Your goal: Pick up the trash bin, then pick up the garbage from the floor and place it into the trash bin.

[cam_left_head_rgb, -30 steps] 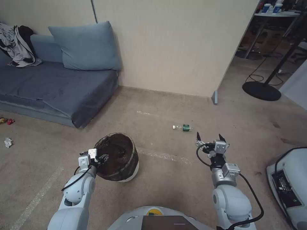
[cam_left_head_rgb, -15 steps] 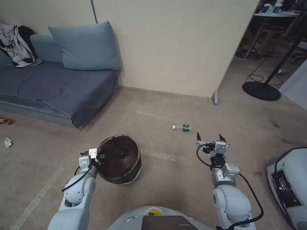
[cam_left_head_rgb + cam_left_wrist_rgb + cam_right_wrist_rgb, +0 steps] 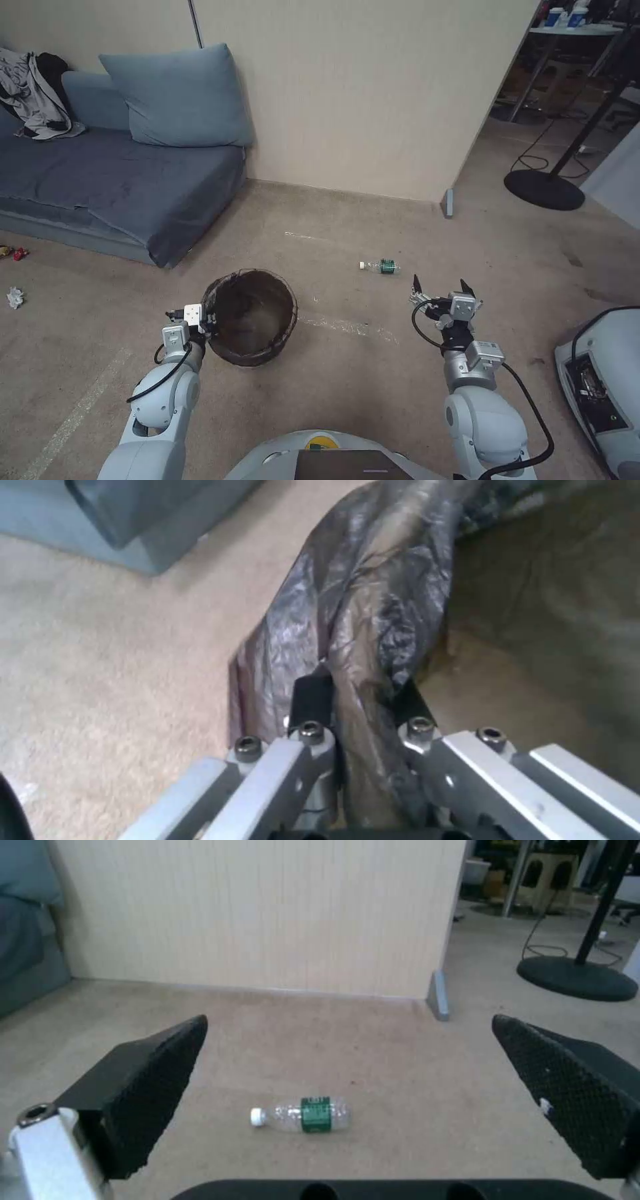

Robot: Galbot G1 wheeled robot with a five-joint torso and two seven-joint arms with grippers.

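— Trash bin [image 3: 251, 325], where is it and how does it sit?
— Left of centre, mouth tipped toward the near side, the left gripper [image 3: 208, 323] clamped on its bag-lined rim [image 3: 373, 630].
— And the litter?
— A clear bottle [image 3: 380, 267] lies on the carpet [image 3: 373, 373], long axis left-right, white cap pointing left, just beyond the right gripper [image 3: 440, 291], whose fingers [image 3: 153, 1080] stand wide apart. Crumpled tissue [image 3: 14, 297] and wrappers [image 3: 13, 253] lie far left by the sofa [image 3: 113, 187].
— Anything blocking the bottle?
— Bare carpet between them.

Trash bin [image 3: 251, 325] front-left of me, on floor [image 3: 347, 373]. Bottle [image 3: 380, 267] ahead, right of bin. Sofa [image 3: 113, 187] far left, behind bin.
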